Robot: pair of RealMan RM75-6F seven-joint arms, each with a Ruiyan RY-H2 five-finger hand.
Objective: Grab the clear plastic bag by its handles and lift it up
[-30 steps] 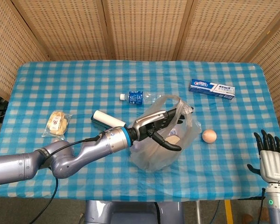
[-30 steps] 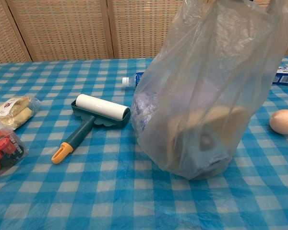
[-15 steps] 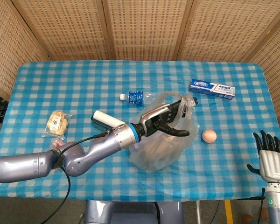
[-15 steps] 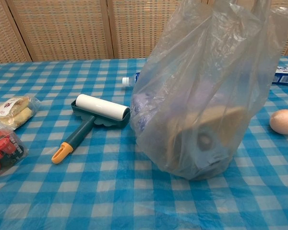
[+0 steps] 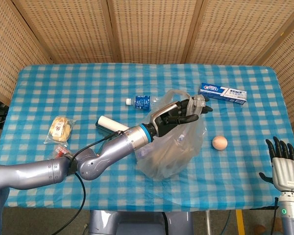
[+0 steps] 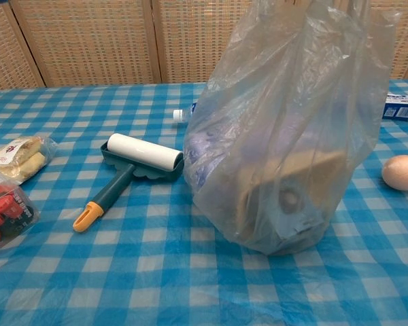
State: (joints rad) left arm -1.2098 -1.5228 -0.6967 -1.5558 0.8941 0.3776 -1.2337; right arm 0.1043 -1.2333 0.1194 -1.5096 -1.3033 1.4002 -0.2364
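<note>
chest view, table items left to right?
Red packaged item → wrapped bread → lint roller → clear plastic bag → egg. Water bottle and toothpaste box left out: both are partly hidden behind the bag or at the frame edge.

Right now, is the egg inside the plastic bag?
No, the egg lies on the tablecloth to the right of the plastic bag, apart from it.

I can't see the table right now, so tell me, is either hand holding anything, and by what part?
The left hand grips the clear plastic bag by its handles at the top. The right hand holds nothing, fingers apart, over the table's near right corner.
</note>
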